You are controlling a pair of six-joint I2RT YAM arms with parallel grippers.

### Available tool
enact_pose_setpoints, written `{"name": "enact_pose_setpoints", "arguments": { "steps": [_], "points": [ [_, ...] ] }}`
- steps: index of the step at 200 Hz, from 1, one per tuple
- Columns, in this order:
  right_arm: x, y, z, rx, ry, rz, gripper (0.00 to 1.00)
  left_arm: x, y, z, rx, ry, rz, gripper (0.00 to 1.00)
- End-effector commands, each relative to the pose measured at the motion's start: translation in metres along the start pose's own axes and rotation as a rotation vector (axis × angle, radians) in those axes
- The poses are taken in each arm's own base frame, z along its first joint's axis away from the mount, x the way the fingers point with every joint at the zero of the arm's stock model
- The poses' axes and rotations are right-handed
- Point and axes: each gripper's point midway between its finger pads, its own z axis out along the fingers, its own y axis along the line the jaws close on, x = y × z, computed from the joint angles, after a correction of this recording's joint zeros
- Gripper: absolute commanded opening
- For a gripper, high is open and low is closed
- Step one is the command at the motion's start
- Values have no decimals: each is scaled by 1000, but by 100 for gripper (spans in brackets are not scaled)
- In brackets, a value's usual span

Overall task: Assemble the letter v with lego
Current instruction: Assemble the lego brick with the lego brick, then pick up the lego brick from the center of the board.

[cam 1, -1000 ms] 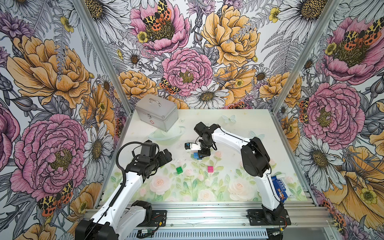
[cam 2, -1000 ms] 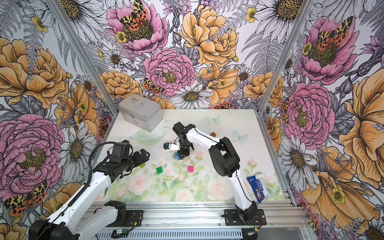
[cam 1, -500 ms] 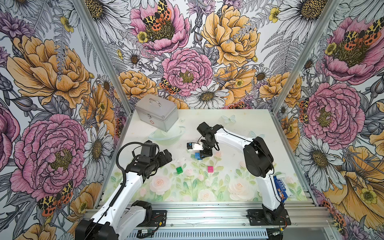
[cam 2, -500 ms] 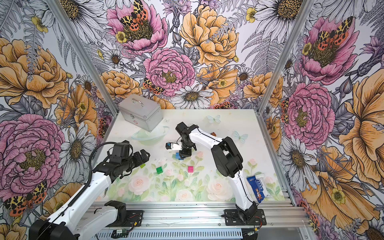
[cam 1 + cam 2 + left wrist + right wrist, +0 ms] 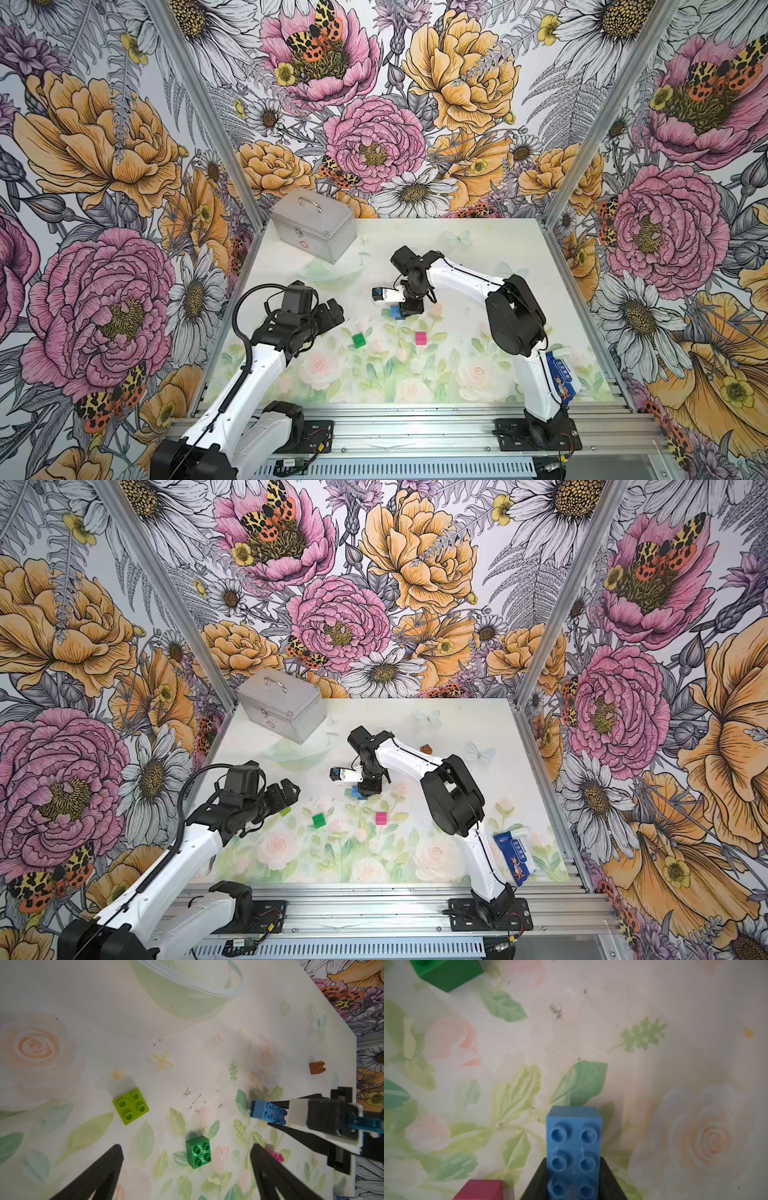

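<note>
Right gripper [image 5: 269, 1113] clamps a light-blue brick [image 5: 573, 1142] near the worktop's [image 5: 478, 249] middle, while left gripper [image 5: 186, 1146] hangs wide open, empty, near its left edge.

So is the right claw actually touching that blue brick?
Touching. The right wrist view shows the blue brick wedged inside the right gripper, whose black fingers press against both its sides with no gap.

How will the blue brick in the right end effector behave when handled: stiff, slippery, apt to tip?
The blue brick looks like hard moulded plastic, so it is probably stiff and light. Its walls look smooth, so it might slip from the right end effector under a loose grip. Flat-sided and box-shaped, it should not roll.
</note>
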Motion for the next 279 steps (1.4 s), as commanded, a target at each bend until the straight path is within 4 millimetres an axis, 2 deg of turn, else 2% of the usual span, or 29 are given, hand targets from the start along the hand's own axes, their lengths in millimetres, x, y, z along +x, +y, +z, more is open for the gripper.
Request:
{"name": "enact_pose_setpoints", "arguments": {
  "steps": [1, 19, 36, 44, 58, 71, 90, 101, 127, 136, 146, 151, 153, 178, 190, 204, 212, 222, 237, 246, 261, 279],
  "points": [
    [32, 25, 35, -95, 119, 36, 0, -4, -1, 1, 1, -19, 22, 97],
    [29, 25, 33, -95, 107, 44, 0, -4, -5, 0, 13, -15, 23, 99],
    [21, 12, 23, -45, 93, 65, 0, -5, -8, -1, 25, -14, 22, 99],
    [16, 4, 16, -10, 80, 75, 12, -6, -9, -2, 28, -16, 22, 99],
    [4, -11, -1, 56, 41, 90, 23, -7, -11, -3, 33, -17, 24, 99],
    [-6, -21, -16, 99, 9, 97, 38, -8, -12, -3, 39, -18, 25, 98],
    [-13, -30, -28, 136, -7, 85, 50, -9, -14, -4, 45, -17, 21, 99],
    [-17, -33, -33, 148, -16, 82, 51, -8, -13, -4, 46, -17, 21, 99],
    [-26, -31, -50, 162, -60, 75, 58, -7, -13, -4, 48, -14, 23, 99],
    [-29, -29, -59, 180, -68, 76, 66, -7, -13, -4, 47, -13, 21, 99],
    [-33, -28, -72, 205, -82, 84, 83, -7, -14, -3, 48, -10, 23, 99],
    [-35, -27, -79, 219, -90, 95, 96, -8, -14, -3, 47, -10, 22, 99],
    [-36, -27, -83, 225, -94, 98, 98, -8, -14, -3, 47, -9, 21, 99],
    [-51, -27, -132, 361, -178, 183, 99, -9, -15, -2, 43, -4, 16, 99],
    [-56, -37, -161, 469, -261, 309, 99, -10, -16, -1, 41, 0, 15, 99],
    [-55, -55, -189, 572, -364, 553, 99, -13, -20, -1, 44, -1, 18, 99],
    [-51, -59, -186, 554, -380, 625, 99, -15, -22, 0, 41, -1, 21, 99],
    [-45, -64, -165, 487, -358, 652, 99, -17, -26, 2, 35, -1, 28, 99],
    [-25, -68, -144, 398, -266, 811, 99, -17, -35, 5, 33, 8, 54, 99],
    [-7, -73, -145, 477, -218, 900, 100, -16, -37, 7, 20, 11, 60, 99],
    [13, -67, -150, 569, -232, 998, 99, -13, -36, 13, -1, 25, 56, 99],
    [34, -49, -146, 596, -261, 1128, 99, -12, -35, 20, -17, 46, 51, 99]
  ]
}}
